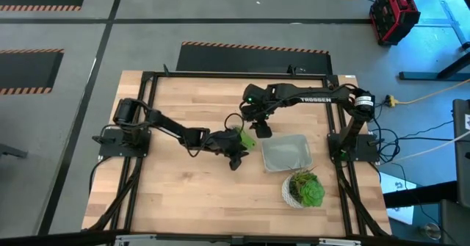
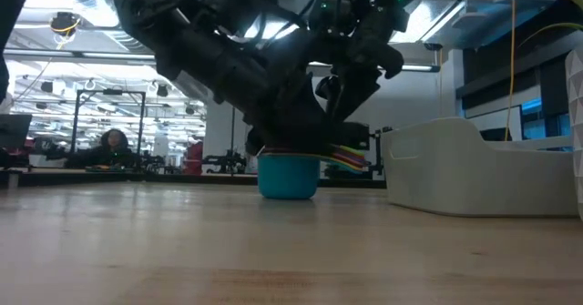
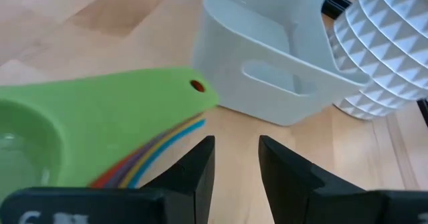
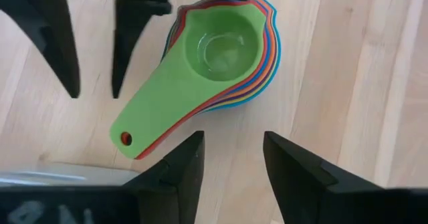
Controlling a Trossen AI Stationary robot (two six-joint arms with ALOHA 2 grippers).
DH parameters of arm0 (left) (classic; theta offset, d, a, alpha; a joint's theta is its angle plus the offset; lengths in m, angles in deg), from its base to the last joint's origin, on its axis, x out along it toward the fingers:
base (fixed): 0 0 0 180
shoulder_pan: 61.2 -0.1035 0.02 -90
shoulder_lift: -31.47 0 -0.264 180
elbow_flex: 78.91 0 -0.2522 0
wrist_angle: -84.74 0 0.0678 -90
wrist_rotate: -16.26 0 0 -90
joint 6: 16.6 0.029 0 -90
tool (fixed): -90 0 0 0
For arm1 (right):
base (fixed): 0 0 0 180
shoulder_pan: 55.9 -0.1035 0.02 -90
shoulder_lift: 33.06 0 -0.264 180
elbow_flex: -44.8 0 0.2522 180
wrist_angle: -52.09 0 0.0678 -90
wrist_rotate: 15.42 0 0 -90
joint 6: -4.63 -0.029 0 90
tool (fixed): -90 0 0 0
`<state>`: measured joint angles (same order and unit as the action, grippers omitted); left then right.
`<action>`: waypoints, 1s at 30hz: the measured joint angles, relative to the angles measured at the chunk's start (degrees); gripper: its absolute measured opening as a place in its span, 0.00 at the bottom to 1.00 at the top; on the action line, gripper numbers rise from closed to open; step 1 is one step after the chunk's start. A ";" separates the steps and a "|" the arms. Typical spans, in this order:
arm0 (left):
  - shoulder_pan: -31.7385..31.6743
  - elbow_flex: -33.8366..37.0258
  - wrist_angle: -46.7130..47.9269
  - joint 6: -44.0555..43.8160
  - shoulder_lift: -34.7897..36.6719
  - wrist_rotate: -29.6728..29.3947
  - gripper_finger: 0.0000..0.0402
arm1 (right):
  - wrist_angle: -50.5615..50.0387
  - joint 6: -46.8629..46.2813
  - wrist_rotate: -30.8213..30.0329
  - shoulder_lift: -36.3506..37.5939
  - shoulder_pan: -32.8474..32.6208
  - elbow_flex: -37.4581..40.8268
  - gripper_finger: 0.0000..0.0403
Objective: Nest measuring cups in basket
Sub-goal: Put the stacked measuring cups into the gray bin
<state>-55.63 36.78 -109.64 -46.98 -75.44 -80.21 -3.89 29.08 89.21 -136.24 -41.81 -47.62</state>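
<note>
1. Nested plastic measuring cups [image 4: 224, 53], green on top, sit on the wooden table [image 1: 176, 187] just beside the light-gray rectangular basket [image 1: 286, 153].
2. Left gripper [image 3: 235, 164] and right gripper [image 4: 231, 158] crowd the stack, both parted and empty.
3. A ribbed white plant pot [image 3: 381, 50] stands beside the basket.

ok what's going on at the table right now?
The measuring cups are already nested, green on top, standing on the table just outside the basket, handles toward it. Both arms meet over the stack: the right claw hangs open above the handles, holding nothing; the left claw, also open and empty, sits beside the stack. The basket looks empty. A white pot with a plant stands next to it.
</note>
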 joint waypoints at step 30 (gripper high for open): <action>0.84 0.00 0.00 2.15 0.02 -0.03 0.27 | 1.64 0.24 -2.97 0.00 -0.02 0.00 0.86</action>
<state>-54.79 36.78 -109.64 -44.83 -75.42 -80.24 -2.25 29.32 86.24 -136.24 -41.83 -47.62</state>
